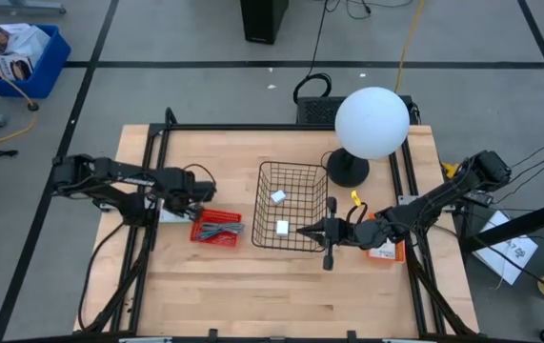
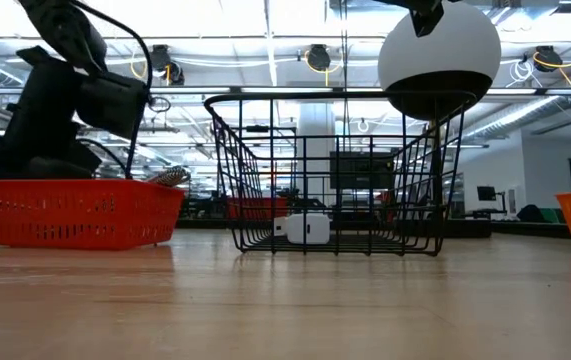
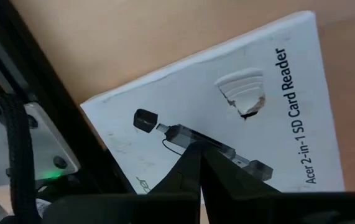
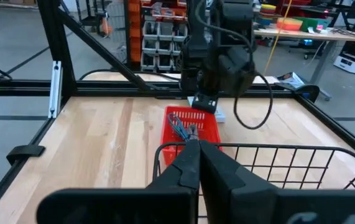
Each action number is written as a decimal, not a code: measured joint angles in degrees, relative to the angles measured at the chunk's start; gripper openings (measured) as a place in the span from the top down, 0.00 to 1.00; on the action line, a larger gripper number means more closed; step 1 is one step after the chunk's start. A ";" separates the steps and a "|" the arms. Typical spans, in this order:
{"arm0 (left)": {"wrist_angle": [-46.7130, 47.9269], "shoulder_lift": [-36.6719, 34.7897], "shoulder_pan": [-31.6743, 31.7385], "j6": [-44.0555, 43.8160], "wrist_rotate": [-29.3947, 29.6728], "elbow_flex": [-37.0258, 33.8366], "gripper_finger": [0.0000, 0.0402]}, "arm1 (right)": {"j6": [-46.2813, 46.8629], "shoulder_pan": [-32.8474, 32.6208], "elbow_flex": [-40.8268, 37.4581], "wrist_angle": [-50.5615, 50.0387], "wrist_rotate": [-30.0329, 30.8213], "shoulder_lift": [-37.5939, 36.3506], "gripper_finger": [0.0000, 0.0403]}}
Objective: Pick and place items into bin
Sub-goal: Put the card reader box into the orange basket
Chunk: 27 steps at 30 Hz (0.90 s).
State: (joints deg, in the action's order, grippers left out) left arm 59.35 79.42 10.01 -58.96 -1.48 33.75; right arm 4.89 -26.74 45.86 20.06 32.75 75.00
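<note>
While the right gripper [image 1: 312, 229] hangs at the near wall of the wire bin [image 1: 292, 207], its two dark fingers [image 4: 193, 163] are pressed together at the tips with nothing visible between them, as the right wrist view shows. That stance, tips well above the bin rim, fits an arm that has no load and is either clear of a drop or waiting.

The left gripper [image 1: 169, 208] stands over a white card box [image 3: 227, 106] printed "2-in-1 SD Card Reader", which lies flat on the table [image 1: 252, 295] beside the frame rail. In the left wrist view its fingers [image 3: 193, 171] meet at a point directly above the box face; the jaws are closed and hold nothing. Whether the tips touch the card cannot be told. A flat box offers no edge to closed fingers, so the jaws would probably have to open before a grasp.

Two small white blocks [image 1: 278, 196] already lie on the bin floor, one near the middle and one [image 1: 282, 228] near the right gripper's side. The red tray [image 1: 216, 229] sits between the left gripper and the bin and still holds grey metal pieces [image 1: 220, 230]. The lamp [image 1: 371, 124] stands behind the bin.
</note>
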 joint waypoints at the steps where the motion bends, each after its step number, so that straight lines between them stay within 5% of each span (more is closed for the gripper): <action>1: -0.28 0.00 -1.18 -0.55 0.03 0.01 0.99 | 0.00 -0.02 0.00 0.09 0.00 0.00 1.00; 27: -6.57 -0.21 -34.77 -35.27 -7.09 0.38 0.98 | 0.40 -1.18 0.00 1.17 -0.02 0.00 1.00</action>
State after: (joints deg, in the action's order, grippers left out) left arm 52.78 79.20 -24.76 -94.23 -8.57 34.13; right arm 5.29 -27.92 45.85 21.23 32.73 75.00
